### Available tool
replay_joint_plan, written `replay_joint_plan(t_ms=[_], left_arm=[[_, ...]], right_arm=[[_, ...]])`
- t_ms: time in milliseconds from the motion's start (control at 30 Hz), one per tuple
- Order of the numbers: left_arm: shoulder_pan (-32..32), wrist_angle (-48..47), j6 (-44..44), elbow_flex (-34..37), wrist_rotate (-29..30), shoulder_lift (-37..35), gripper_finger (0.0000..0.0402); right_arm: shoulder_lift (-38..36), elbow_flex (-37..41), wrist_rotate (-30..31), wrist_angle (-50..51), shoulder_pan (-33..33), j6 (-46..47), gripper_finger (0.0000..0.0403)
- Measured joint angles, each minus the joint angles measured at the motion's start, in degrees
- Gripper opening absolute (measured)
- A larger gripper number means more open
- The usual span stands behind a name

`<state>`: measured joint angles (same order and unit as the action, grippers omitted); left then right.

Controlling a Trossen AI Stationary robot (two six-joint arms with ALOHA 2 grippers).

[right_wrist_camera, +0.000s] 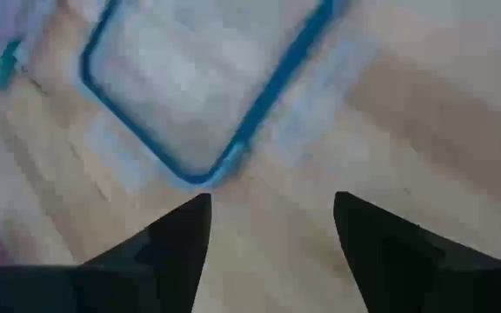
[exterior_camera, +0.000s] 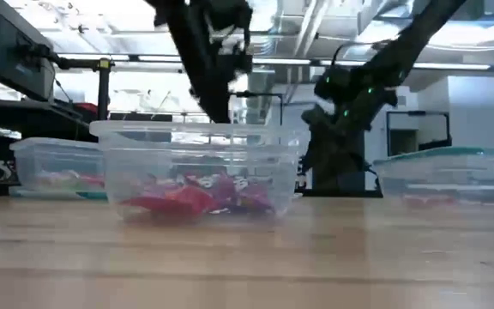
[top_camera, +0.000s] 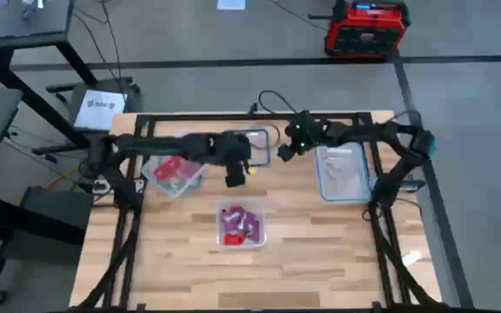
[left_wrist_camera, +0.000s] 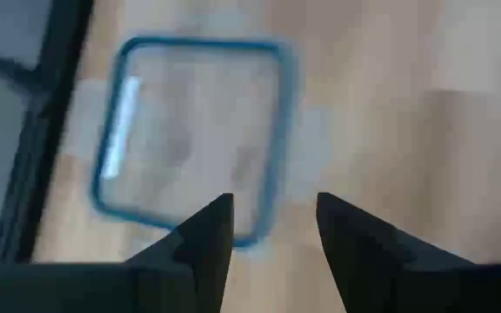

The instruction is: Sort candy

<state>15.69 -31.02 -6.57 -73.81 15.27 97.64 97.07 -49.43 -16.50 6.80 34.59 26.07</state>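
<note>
The candy (top_camera: 240, 223), red and purple wrapped pieces, lies in a clear tub (top_camera: 259, 236) at the table's middle; the low view shows this candy (exterior_camera: 197, 197) through the tub's wall. More red candy (top_camera: 170, 167) lies in the left tub (top_camera: 191, 184). A blue-rimmed tub (top_camera: 259, 135) stands at the far middle. My left gripper (top_camera: 236, 178) hangs open above the table between those tubs; its wrist view shows my left gripper (left_wrist_camera: 272, 200) with nothing between its fingers. My right gripper (top_camera: 283, 152), also open, hovers just right of the far tub.
A fourth clear tub (top_camera: 323, 183) stands at the right, below my right arm. In the right wrist view a blue-rimmed tub (right_wrist_camera: 268, 96) lies beyond my open right gripper (right_wrist_camera: 272, 200). Bare wood lies along the near edge (top_camera: 250, 278). A red box (top_camera: 365, 28) sits on the floor.
</note>
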Motion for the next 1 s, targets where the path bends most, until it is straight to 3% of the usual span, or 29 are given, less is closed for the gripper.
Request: replay_joint_plan(t_ms=[167,333,633,1000], left_arm=[[7.6,6.3,-3.5,3.2,-5.3,1.6,0.0152],[10.9,13.0,-7.5,4.3,-7.9,6.4,0.0152],[11.3,14.8,-11.0,1.0,-7.7,16.9,0.0152],[10.3,15.6,-12.9,-0.6,-8.7,19.2,0.0152]], right_arm=[[2.1,0.0,0.0,-2.4,0.9,0.6,0.0232],[2.9,-1.6,-0.1,-4.7,2.4,3.7,0.0232],[7.8,-4.6,0.0,-3.5,3.1,6.9,0.0232],[8.7,-4.6,-1.2,-5.9,3.1,6.7,0.0229]])
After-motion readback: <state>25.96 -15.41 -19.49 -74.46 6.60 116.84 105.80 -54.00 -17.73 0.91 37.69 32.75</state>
